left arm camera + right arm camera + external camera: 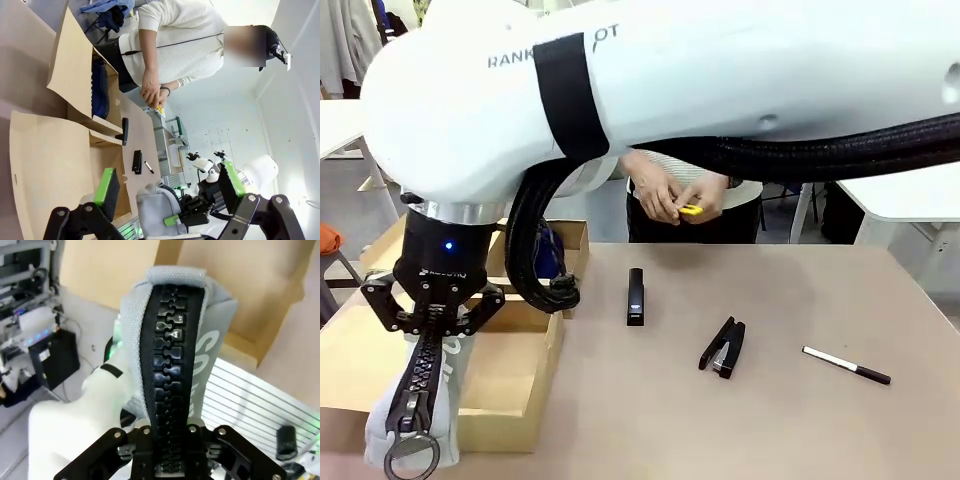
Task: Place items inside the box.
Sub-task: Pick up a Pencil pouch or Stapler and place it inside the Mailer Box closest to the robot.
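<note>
— What does the pouch look like?
— The pouch point(382, 425) is light grey fabric with a chunky black zipper down its front and a metal ring pull at its low end. The right wrist view shows part of some white lettering on its side.

— And the boxes?
— The box point(515, 385) sits at the table's point(650, 420) left with its lid flap open, and its bare cardboard floor shows. Behind it, the narrow box point(575, 235) holds something dark blue.

— Where is the pouch relative to the grippers?
— The right arm reaches across the middle. The right gripper point(432, 322) is clamped on the pouch's top end, right on the zipper, so the pouch hangs straight down from it. It hangs at the box's near left corner and covers part of the near wall in the front view. I cannot tell if it touches the cardboard.

— The left gripper?
— The left gripper point(169, 184) has its jaws spread wide with nothing between the green pads, and the pouch is beyond it.

— The stapler?
— The stapler point(723, 347) lies on the table, well apart from the box, with a pen point(845, 365) to its right. The person's hands point(675, 195) hold a yellow knife point(691, 210) at the far edge.
</note>
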You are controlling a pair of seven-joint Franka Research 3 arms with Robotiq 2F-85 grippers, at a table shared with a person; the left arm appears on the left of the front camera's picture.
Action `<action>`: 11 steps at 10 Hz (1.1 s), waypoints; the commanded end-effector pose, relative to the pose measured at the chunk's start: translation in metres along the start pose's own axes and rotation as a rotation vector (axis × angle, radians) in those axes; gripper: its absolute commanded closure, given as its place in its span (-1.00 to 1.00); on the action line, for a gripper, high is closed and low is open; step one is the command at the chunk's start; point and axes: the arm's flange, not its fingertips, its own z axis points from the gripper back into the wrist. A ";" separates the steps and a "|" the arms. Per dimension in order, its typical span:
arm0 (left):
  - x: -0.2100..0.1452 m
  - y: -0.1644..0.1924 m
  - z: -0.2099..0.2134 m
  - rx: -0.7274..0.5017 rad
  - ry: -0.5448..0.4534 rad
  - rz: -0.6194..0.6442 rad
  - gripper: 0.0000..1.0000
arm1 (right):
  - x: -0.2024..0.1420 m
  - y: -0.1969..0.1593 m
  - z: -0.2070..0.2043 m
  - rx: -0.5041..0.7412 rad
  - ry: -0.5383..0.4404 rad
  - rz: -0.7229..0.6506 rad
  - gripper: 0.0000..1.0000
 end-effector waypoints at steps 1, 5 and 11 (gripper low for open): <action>-0.001 -0.001 -0.001 -0.019 -0.010 -0.016 -1.00 | 0.005 -0.005 0.004 -0.074 -0.244 -0.250 0.82; -0.001 -0.001 -0.001 -0.019 -0.010 -0.016 -1.00 | 0.054 0.007 -0.009 -0.063 -0.301 -0.312 0.82; -0.001 -0.001 -0.001 -0.019 -0.010 -0.016 -1.00 | 0.088 -0.007 -0.041 -0.066 -0.183 -0.268 0.82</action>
